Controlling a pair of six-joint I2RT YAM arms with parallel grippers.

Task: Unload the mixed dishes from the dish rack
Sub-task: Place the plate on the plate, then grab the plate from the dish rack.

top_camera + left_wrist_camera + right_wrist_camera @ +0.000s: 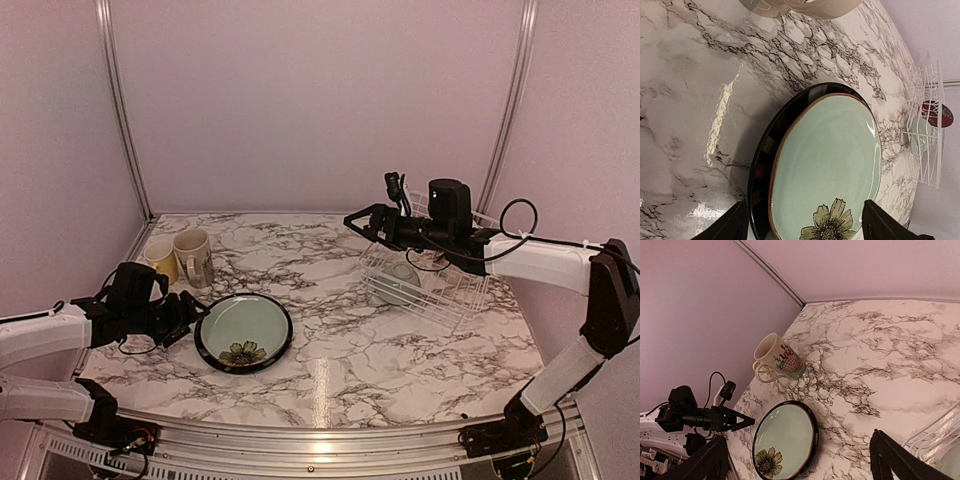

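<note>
The pale-green flower plate [243, 332] lies on a larger dark-rimmed plate on the marble table. My left gripper [192, 322] is open at its left rim; in the left wrist view the plate [825, 160] lies just ahead of the spread fingers [722, 225], untouched. The yellow mug [160, 260] and the cream printed mug [194, 256] stand at the back left. The white wire dish rack [440, 290] stands on the right and holds the pale-green bowl [400, 281] and the red plate [937, 114]. My right gripper [366, 222] is open and empty, held high over the rack's far left corner.
Pink walls close the back and sides. The table's metal front edge [320, 440] runs along the bottom. Bare marble [330, 300] lies between the plate and the rack.
</note>
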